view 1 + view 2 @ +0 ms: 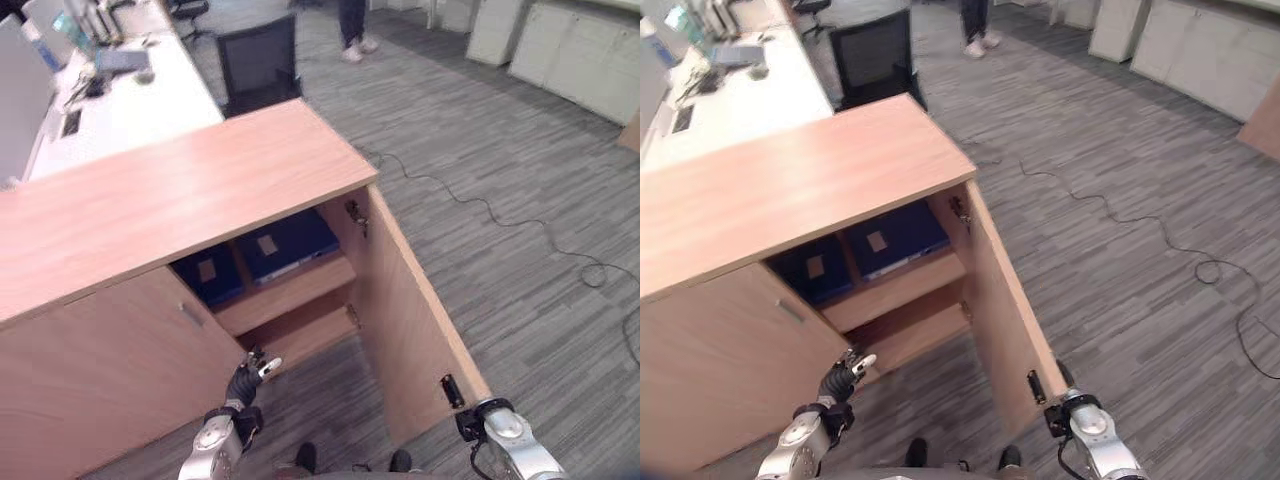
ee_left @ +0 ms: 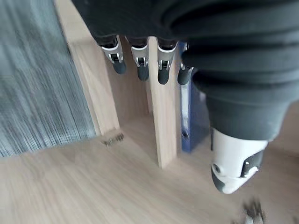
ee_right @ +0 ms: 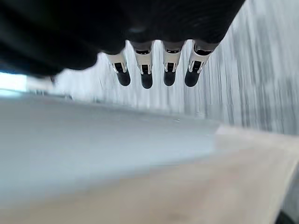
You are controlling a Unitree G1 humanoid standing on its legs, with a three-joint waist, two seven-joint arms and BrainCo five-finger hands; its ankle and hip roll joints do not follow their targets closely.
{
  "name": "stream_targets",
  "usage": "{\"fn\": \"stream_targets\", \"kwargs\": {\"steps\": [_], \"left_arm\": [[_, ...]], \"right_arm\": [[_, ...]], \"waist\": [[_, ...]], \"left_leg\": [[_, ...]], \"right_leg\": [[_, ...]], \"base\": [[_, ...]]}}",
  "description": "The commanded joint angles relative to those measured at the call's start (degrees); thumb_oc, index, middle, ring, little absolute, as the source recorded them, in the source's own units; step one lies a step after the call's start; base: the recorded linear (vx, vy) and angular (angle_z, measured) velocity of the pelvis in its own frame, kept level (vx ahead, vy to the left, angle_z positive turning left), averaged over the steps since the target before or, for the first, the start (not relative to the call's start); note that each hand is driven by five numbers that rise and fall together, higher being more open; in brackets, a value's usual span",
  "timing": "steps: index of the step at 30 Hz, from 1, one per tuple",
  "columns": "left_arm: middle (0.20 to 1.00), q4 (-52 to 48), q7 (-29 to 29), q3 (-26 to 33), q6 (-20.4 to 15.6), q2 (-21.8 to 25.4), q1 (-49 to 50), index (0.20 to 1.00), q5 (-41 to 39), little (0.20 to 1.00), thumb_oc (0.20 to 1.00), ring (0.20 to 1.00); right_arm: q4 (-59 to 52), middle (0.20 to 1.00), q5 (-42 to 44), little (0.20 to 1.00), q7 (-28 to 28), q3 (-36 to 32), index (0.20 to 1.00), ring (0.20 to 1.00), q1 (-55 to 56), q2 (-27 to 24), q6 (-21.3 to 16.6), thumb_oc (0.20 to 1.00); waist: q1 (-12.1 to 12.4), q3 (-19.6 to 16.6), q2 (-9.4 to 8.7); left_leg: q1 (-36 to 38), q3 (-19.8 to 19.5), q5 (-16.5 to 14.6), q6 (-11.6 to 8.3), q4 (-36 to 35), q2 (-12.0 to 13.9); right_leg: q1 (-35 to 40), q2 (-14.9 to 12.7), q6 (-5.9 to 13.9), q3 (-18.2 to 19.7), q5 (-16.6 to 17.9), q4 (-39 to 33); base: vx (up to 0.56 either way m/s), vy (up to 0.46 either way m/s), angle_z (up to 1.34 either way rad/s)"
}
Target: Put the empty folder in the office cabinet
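The wooden office cabinet (image 1: 180,190) stands with its right door (image 1: 410,310) swung open. Two dark blue folders, one (image 1: 290,245) to the right and one (image 1: 212,275) to the left, lie on its upper shelf. My left hand (image 1: 243,385) hovers low in front of the opening, fingers (image 2: 142,70) straight and holding nothing. Past them the left wrist view shows a wooden divider and a blue folder (image 2: 194,116). My right hand (image 1: 470,420) sits at the lower outer edge of the open door, with straight fingers (image 3: 146,77) close to the door's face.
A white desk (image 1: 130,105) with monitors and clutter runs behind the cabinet, with a black chair (image 1: 258,60) beside it. A person's legs (image 1: 352,25) stand at the back. A black cord (image 1: 480,205) trails over the carpet to the right. White cabinets (image 1: 580,55) line the far right.
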Motion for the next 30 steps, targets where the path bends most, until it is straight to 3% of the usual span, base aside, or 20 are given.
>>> {"fn": "stream_targets", "kwargs": {"steps": [1, 2, 3, 6, 7, 8, 11, 16, 18, 19, 20, 21, 22, 25, 27, 30], "left_arm": [[1.000, -1.70, -0.10, 1.43, -2.97, 3.58, -4.22, 1.000, 0.00, 1.000, 1.000, 1.000], [1.000, -1.71, -0.11, 1.45, -2.96, 3.58, -4.25, 1.000, 0.00, 1.000, 1.000, 1.000], [1.000, -1.85, -0.60, 1.50, -3.02, 3.72, -3.69, 1.000, 0.05, 1.000, 1.000, 1.000], [1.000, -1.34, -0.60, 1.69, -3.06, 3.80, -3.47, 1.000, 0.28, 1.000, 1.000, 1.000], [1.000, -1.17, -0.59, 1.84, -3.08, 3.66, -3.49, 1.000, 0.19, 1.000, 1.000, 1.000], [1.000, -1.39, -0.41, 1.46, -2.83, 3.41, -3.29, 1.000, 0.48, 1.000, 1.000, 1.000], [1.000, -1.85, -0.59, 1.16, -2.58, 3.60, -3.05, 1.000, 0.93, 1.000, 1.000, 1.000], [1.000, -3.37, -0.99, 0.76, -2.13, 5.35, -2.83, 1.000, 2.55, 1.000, 1.000, 1.000], [1.000, -3.87, -0.97, 1.25, -1.88, 6.09, -2.65, 1.000, 2.44, 1.000, 1.000, 1.000], [1.000, -3.88, -0.97, 1.26, -1.87, 6.11, -2.67, 1.000, 2.43, 1.000, 1.000, 1.000], [1.000, -4.35, -0.84, 1.26, -1.98, 6.54, -2.55, 1.000, 2.12, 1.000, 1.000, 1.000], [1.000, -4.65, -0.92, 0.76, -1.99, 6.75, -2.44, 1.000, 1.76, 1.000, 1.000, 1.000], [1.000, -4.65, -0.92, 0.75, -1.99, 6.75, -2.49, 1.000, 1.76, 1.000, 1.000, 1.000], [1.000, -4.56, -1.36, -0.30, -2.14, 6.69, -2.75, 1.000, 1.70, 1.000, 1.000, 1.000], [1.000, -4.69, -1.90, -1.25, -2.30, 7.04, -2.83, 1.000, 1.73, 1.000, 1.000, 1.000], [1.000, -4.37, -2.62, -2.66, -2.55, 7.38, -3.26, 1.000, 1.83, 1.000, 1.000, 1.000]], "right_arm": [[-2.93, 1.000, -1.42, 1.000, 1.05, 2.93, 1.000, 1.000, -7.10, 3.81, -3.05, 1.000], [-2.90, 1.000, -1.41, 1.000, 1.05, 2.93, 1.000, 1.000, -7.16, 3.82, -3.06, 1.000], [-3.35, 1.000, -1.45, 1.000, 1.39, 3.34, 1.000, 1.000, -7.01, 3.65, -2.89, 1.000], [-3.66, 1.000, -1.77, 1.000, 1.64, 2.98, 1.000, 1.000, -6.55, 3.47, -2.35, 1.000], [-3.56, 1.000, -1.87, 1.000, 1.86, 2.39, 1.000, 1.000, -5.80, 3.94, -1.81, 1.000], [-3.25, 1.000, -1.91, 1.000, 1.42, 1.27, 1.000, 1.000, -4.89, 4.70, -1.20, 1.000], [-2.54, 1.000, -1.73, 1.000, 0.87, 0.41, 1.000, 1.000, -4.78, 5.54, -0.91, 1.000], [-2.41, 1.000, -0.99, 1.000, -0.53, -1.43, 1.000, 1.000, -5.92, 8.38, -0.59, 1.000], [-2.77, 1.000, -0.95, 1.000, -1.98, -2.57, 1.000, 1.000, -7.51, 9.21, -0.58, 1.000], [-2.74, 1.000, -0.95, 1.000, -1.98, -2.58, 1.000, 1.000, -7.55, 9.24, -0.59, 1.000], [-2.79, 1.000, -0.45, 1.000, -3.00, -3.69, 1.000, 1.000, -8.22, 9.32, -0.81, 1.000], [-2.64, 1.000, -0.24, 1.000, -4.34, -5.56, 1.000, 1.000, -8.70, 9.25, -1.09, 1.000], [-2.62, 1.000, -0.24, 1.000, -4.35, -5.59, 1.000, 1.000, -8.74, 9.25, -1.09, 1.000], [-0.08, 1.000, 0.17, 1.000, -7.22, -8.78, 1.000, 1.000, -10.57, 8.43, -1.32, 1.000], [2.62, 1.000, 1.40, 1.000, -9.18, -10.67, 1.000, 1.000, -13.15, 7.43, -1.49, 1.000], [7.33, 1.000, 2.52, 1.000, -11.88, -12.74, 1.000, 1.000, -16.34, 5.67, -1.90, 1.000]], "waist": [[1.04, 2.28, -6.89], [1.07, 2.10, -6.90], [0.29, 1.72, -7.18], [-0.24, 1.22, -7.47], [-0.74, 0.03, -7.12], [-1.03, -1.30, -6.41], [-0.71, -2.05, -6.49], [0.93, -2.37, -7.19], [1.73, -1.42, -7.34], [1.77, -1.39, -7.42], [1.85, -1.01, -7.40], [1.04, -0.70, -7.00], [1.11, -0.82, -7.01], [-0.02, -0.61, -6.22], [0.20, -0.76, -6.78], [0.55, -0.89, -7.24]], "left_leg": [[-0.68, 21.67, -2.01, -0.27, 5.20, 4.84], [-1.03, 21.73, -1.87, -0.19, 5.26, 4.82], [0.44, 27.27, -3.17, -0.45, 7.61, 7.53], [1.72, 28.45, -4.18, -1.10, 9.97, 9.05], [4.16, 29.80, -4.97, -1.80, 7.64, 9.52], [5.81, 31.19, -4.58, -1.88, 3.92, 8.92], [6.19, 30.01, -4.49, -1.61, 1.48, 7.30], [6.02, 27.26, -6.54, 0.88, 0.55, 3.22], [6.67, 25.70, -8.02, 2.76, 0.62, 1.01], [6.67, 25.75, -8.02, 2.82, 0.62, 0.91], [6.73, 24.62, -8.13, 3.19, 0.54, 0.31], [6.92, 21.80, -7.78, 3.83, -0.25, -0.13], [6.69, 21.86, -7.64, 3.87, -0.24, -0.15], [8.03, 17.58, -7.40, 4.20, -1.36, -0.43], [8.36, 14.87, -7.59, 4.59, -1.82, -1.76], [8.93, 12.06, -7.36, 4.73, -2.58, -3.23]], "right_leg": [[1.88, -5.86, 5.21, -0.97, -6.19, 4.25], [1.53, -5.89, 5.20, -0.91, -6.00, 4.27], [2.11, -6.74, 5.17, -2.55, -5.80, 4.01], [2.91, -7.83, 5.34, -3.86, -5.18, 3.54], [3.62, -8.39, 5.69, -5.45, -4.63, 3.13], [4.09, -9.05, 6.32, -6.97, -4.06, 3.33], [3.99, -10.24, 7.00, -7.20, -3.28, 4.05], [3.84, -14.92, 8.17, -8.42, -2.76, 8.76], [1.71, -19.14, 8.79, -7.65, -0.02, 15.83], [1.59, -19.29, 8.82, -7.55, -0.08, 16.00], [0.63, -20.01, 9.25, -6.08, 1.98, 18.09], [-2.30, -17.70, 8.96, 1.67, 1.52, 20.57], [-2.50, -17.69, 8.93, 1.73, 1.73, 20.42], [-4.50, -9.88, 8.08, 13.17, -4.70, 16.47], [-4.89, -7.70, 7.90, 15.98, -4.17, 12.04], [-3.64, -6.46, 8.56, 15.82, -3.54, 8.10]], "base": [[-0.16, 0.108, 1.20], [-0.09, 0.099, 1.12], [-0.06, 0.113, 0.83], [-0.01, 0.121, 0.90], [0.06, 0.307, 1.41], [0.06, 0.251, 1.28], [0.04, 0.231, 0.76], [0.02, 0.266, 0.54], [0.03, 0.279, 0.34], [0.01, 0.195, 0.44], [0.01, 0.140, 0.45], [0.00, 0.140, 0.53], [0.06, 0.126, 0.77], [0.14, 0.080, 0.57], [0.14, 0.006, 0.51], [0.09, -0.011, 1.05]]}}
